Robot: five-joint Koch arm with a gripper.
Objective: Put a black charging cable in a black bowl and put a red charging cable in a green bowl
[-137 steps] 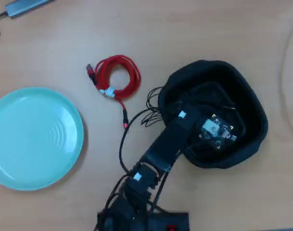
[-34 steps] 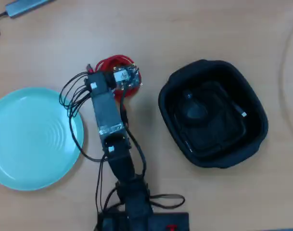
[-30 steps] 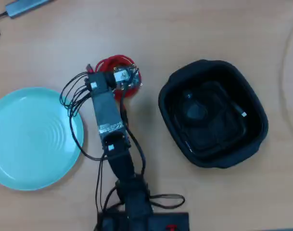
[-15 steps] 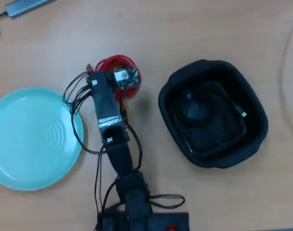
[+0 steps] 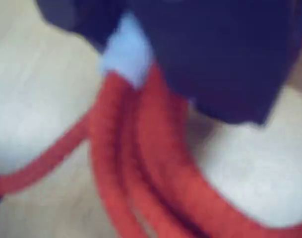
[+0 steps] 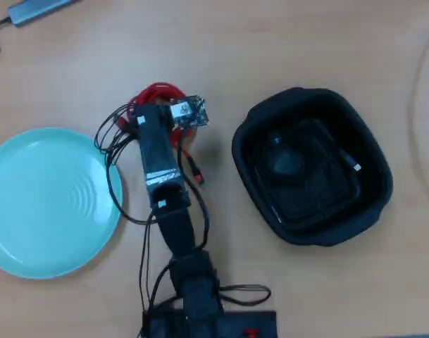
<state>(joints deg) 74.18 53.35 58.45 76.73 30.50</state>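
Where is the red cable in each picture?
Wrist view: the red charging cable fills the middle, its loops running from the gripper's pale fingertip down to the bottom edge.
Overhead view: it lies at upper centre, partly under the arm, between the green bowl and the black bowl.
Shared landmark: the wooden table.

Red charging cable (image 6: 158, 95) bright red; green bowl (image 6: 31, 232) pale mint with faint concentric rings at centre; black bowl (image 6: 369, 204) matte black; black charging cable (image 6: 344, 158) silver-tipped; table (image 6: 306, 42) light wood-tone.
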